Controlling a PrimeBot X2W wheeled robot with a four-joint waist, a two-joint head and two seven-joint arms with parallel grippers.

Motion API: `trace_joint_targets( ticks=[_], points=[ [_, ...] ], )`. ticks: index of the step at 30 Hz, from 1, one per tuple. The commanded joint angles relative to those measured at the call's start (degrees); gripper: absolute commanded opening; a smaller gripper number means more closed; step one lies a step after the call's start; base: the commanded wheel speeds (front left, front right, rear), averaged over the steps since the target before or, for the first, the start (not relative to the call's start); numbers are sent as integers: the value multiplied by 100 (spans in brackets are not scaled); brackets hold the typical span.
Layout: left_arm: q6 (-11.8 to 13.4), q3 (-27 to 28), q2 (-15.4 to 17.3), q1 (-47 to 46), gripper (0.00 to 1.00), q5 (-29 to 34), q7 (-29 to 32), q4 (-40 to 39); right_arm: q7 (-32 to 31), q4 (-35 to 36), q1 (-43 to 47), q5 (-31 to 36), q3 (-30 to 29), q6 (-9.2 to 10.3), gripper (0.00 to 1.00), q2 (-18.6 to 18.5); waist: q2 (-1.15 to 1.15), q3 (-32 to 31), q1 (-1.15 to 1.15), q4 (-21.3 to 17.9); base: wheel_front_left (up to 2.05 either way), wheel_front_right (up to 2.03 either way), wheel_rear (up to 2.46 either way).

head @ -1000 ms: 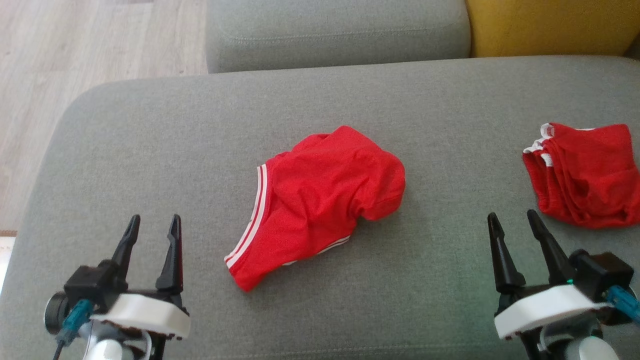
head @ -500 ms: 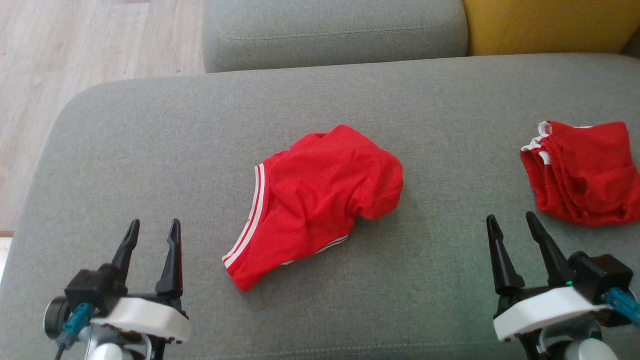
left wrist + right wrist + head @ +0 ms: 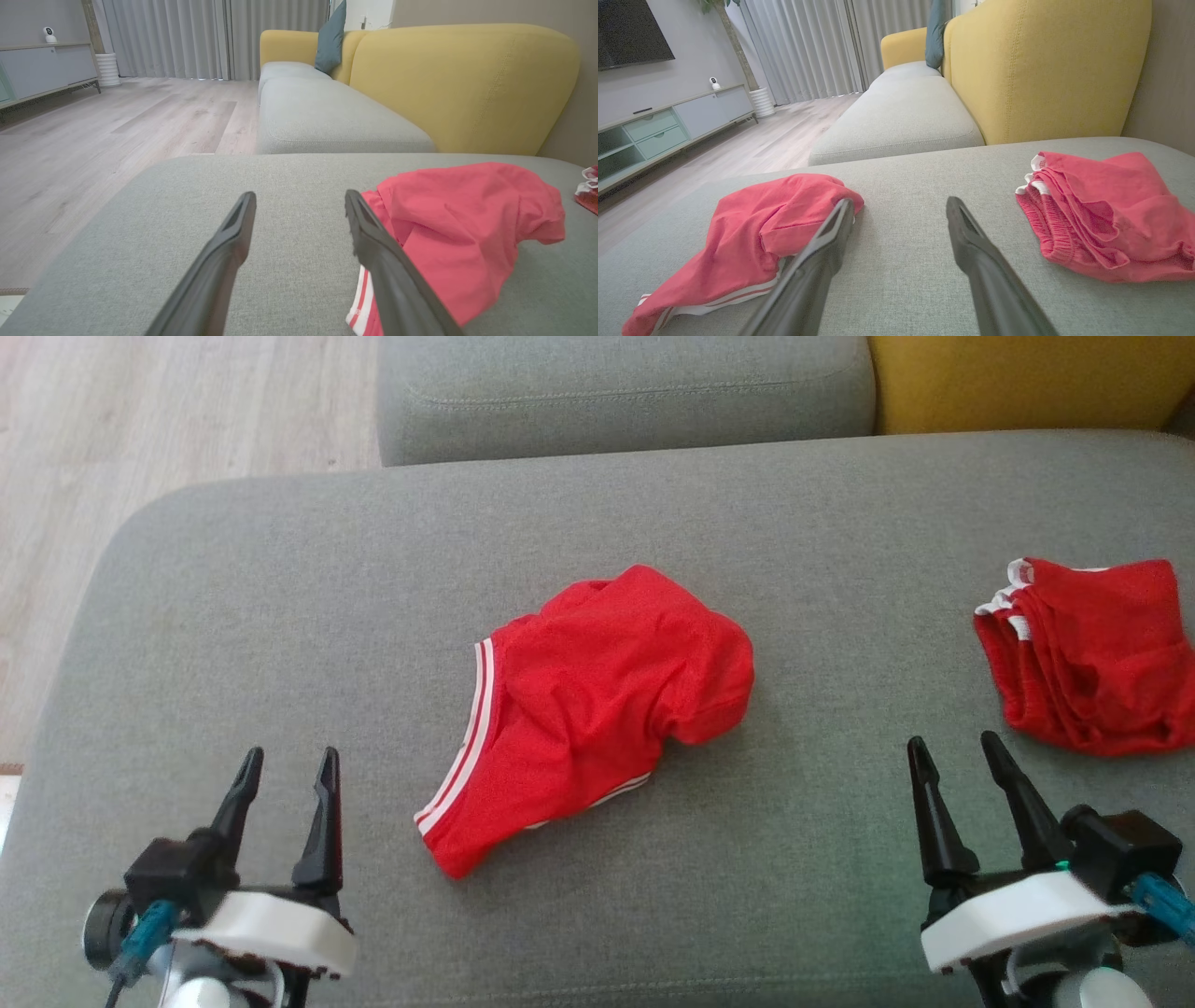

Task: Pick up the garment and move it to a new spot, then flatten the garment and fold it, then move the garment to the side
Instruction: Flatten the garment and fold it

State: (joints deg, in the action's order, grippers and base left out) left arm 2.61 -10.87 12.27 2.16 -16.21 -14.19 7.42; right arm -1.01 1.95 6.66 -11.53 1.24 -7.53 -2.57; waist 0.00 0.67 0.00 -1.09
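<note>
Near the middle of the grey sofa seat [image 3: 280, 616] lies the pair of red shorts [image 3: 597, 709], rumpled and unfolded. A white-striped edge runs down the side toward the seat's left edge, and a bunched hump of cloth sits at the end toward the right edge. One corner of the shorts points at the seat's front edge, the one nearest the robot. Nothing touches them. The left end effector [image 3: 290, 753] hovers over the front left part of the seat with its two dark fingers spread apart and nothing between them. It is near the shorts' striped edge but clear of it, and in the left wrist view its right finger overlaps the fabric only by line of sight. The right end effector [image 3: 953, 739] hangs over the front right part of the seat, its fingers likewise parted and empty, between the shorts and a second red garment [image 3: 1092, 653]. That garment is folded into a compact stack with white trim showing, lies by the seat's right edge, and is well apart from the shorts. Beyond the seat's far edge sits another grey seat cushion [image 3: 616, 392] with a yellow backrest [image 3: 1027, 383] beside it. Pale wooden floor [image 3: 140, 411] lies off the far left corner. A teal cushion [image 3: 331, 37] leans on the sofa farther back, grey curtains [image 3: 187, 37] hang behind it, and a low sideboard [image 3: 668, 126] stands along the wall.
</note>
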Motion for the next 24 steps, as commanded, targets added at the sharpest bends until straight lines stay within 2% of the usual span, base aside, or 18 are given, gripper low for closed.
trace_joint_targets(
  ticks=[1,5,10,17,22,23,24],
  points=[
    [55,165,128,-293,100,17,-12,-201,47,180,-233,-15,135,4,100,-31,0,14,0,0,0,0,0],
    [-114,-11,150,-376,100,-44,274,-137,69,196,-283,-15,144,4,100,-31,0,132,0,14,0,0,0],
    [-443,-382,73,-583,100,-276,1181,210,83,185,-382,-17,227,4,100,-31,0,342,0,-13,0,0,0],
    [-697,-545,-19,-911,100,-762,2141,829,155,119,-520,-41,281,4,100,-31,0,630,0,-149,0,0,0],
    [-814,-597,-4,-1116,100,-955,2292,1134,188,69,-581,-63,277,4,100,-31,0,725,0,-217,0,0,0],
    [-840,-632,-9,-1150,47,-988,2315,1177,194,57,-594,-68,276,4,100,-31,0,733,0,-226,0,0,0],
    [-861,-667,-5,-1185,0,-1002,2311,1195,201,47,-606,-72,278,4,100,-31,0,738,0,-237,0,0,0]
  ],
)
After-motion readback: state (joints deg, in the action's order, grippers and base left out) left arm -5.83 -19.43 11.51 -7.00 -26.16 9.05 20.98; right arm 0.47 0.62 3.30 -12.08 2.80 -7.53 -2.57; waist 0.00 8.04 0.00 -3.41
